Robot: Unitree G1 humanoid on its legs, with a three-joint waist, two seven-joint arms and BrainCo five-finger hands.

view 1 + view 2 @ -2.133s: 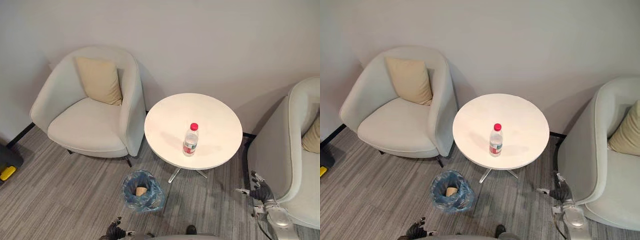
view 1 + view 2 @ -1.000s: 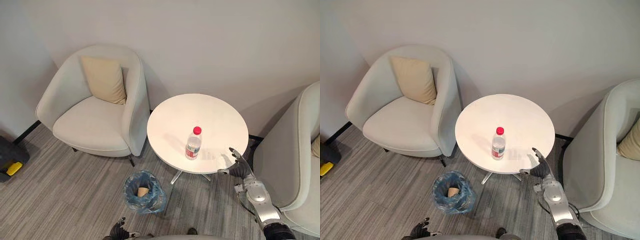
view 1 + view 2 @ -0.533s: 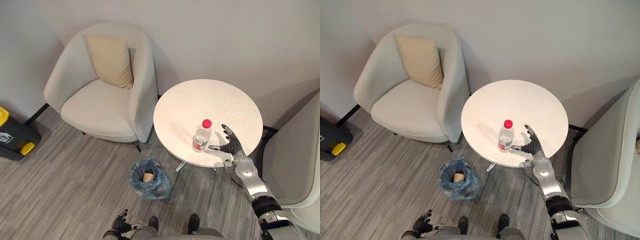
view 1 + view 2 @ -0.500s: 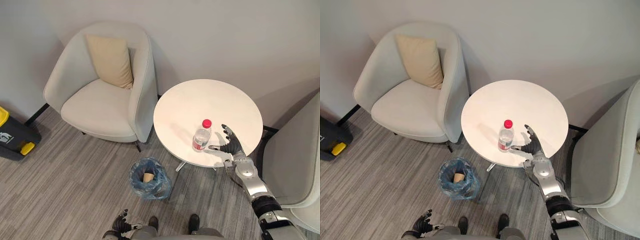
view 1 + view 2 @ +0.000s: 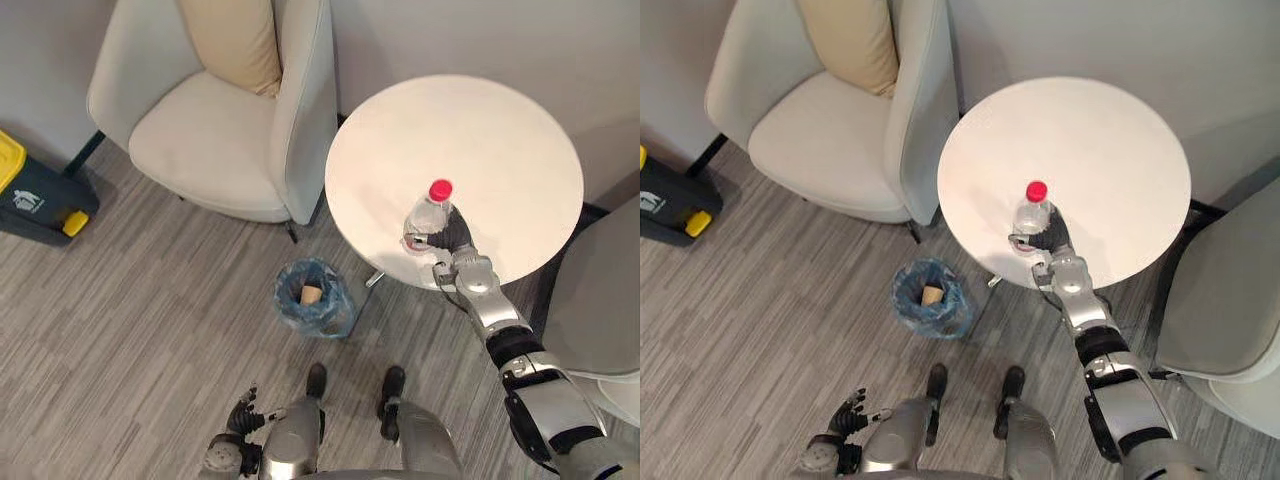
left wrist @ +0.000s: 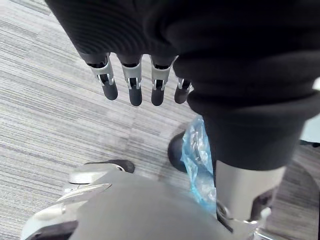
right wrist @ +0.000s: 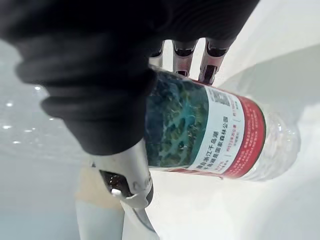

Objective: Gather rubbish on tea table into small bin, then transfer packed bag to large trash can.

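One cup (image 5: 311, 294) sits in the small bin (image 5: 337, 316); right hand (image 5: 455, 241) grips bottle (image 5: 426, 213).

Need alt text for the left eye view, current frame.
The robot's right hand grips an upright red-capped water bottle near the front edge of a round white table. On the floor beside the table stands a small bin lined with a blue bag, a paper cup inside; a pale armchair is behind it.

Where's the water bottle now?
Left eye view: water bottle stands on the round table near its front edge, right hand curled round it.
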